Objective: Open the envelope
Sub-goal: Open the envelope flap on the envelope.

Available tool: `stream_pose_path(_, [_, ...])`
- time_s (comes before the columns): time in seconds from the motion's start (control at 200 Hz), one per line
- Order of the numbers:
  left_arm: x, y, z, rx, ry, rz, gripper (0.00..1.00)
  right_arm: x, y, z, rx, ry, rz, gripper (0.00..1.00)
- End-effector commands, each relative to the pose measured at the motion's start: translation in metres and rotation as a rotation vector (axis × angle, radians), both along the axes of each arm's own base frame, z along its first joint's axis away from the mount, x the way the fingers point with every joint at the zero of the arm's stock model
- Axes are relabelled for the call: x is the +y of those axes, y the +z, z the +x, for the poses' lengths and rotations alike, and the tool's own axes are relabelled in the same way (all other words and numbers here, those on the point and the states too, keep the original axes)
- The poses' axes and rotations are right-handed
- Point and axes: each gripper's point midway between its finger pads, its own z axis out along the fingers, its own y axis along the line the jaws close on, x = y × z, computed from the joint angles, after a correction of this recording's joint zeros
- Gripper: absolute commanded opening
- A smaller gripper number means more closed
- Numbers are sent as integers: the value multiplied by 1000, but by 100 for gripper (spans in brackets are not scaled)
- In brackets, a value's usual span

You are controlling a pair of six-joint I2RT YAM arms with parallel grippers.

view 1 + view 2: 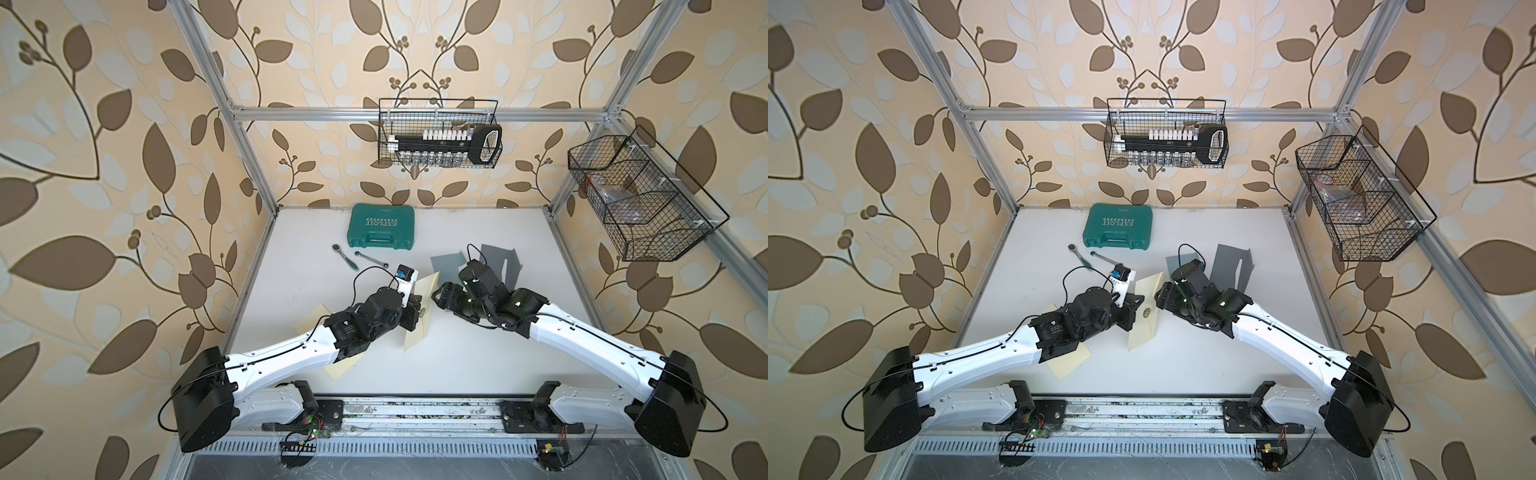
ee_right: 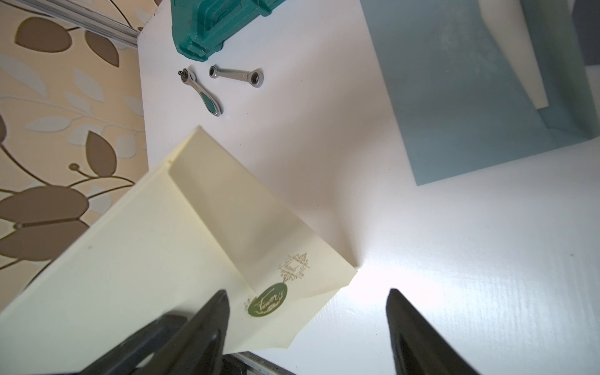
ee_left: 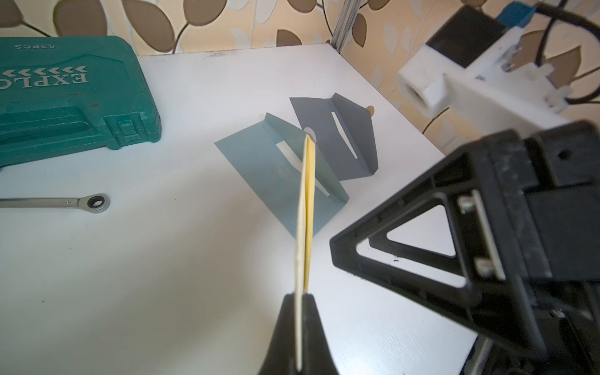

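1. Above the counter [image 1: 457, 365], the cream envelope [image 1: 424, 293] is held on edge, clamped between the closed left fingers [image 3: 284, 331]; the grip is hard to make out in both top views.
2. The right fingers [image 2: 402, 324] stand apart just beside it. Whether one touches it near the green sticker [image 2: 268, 300] is unclear.
3. A second cream envelope [image 1: 340, 368] lies mostly hidden under the left arm.

The left gripper [image 3: 300, 297] has its two black fingers [image 3: 284, 331] pressed together on a cream envelope [image 3: 306, 207], seen edge-on with its two layers slightly parted. Just to its right, clear of the paper, is a black triangular finger of the right gripper [image 3: 352, 250]. Farther off on the white counter [image 3: 162, 259], a blue-grey envelope [image 3: 259, 162] and a dark grey envelope [image 3: 324, 130] lie side by side with flaps lifted. A teal tool case [image 3: 71, 94] and a wrench [image 3: 87, 203] lie to the left.
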Motion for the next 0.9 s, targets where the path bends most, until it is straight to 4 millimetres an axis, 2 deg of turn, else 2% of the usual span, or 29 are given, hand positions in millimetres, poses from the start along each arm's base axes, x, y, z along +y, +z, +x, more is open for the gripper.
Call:
stream_pose_path(0.0, [0, 20, -2, -21, 10, -46, 0, 3, 5, -1, 11, -2, 31, 76])
stream_pose_path(0.405, [0, 18, -2, -12, 10, -41, 0, 12, -2, 1, 50, 18, 30, 76])
stream_pose_path(0.78, [2, 17, 0, -13, 28, -32, 0, 17, 8, 5, 18, 38, 50, 77])
stream_pose_path(0.895, [3, 18, 0, -14, 35, -36, 0, 14, 4, 5, 33, 21, 23, 77])
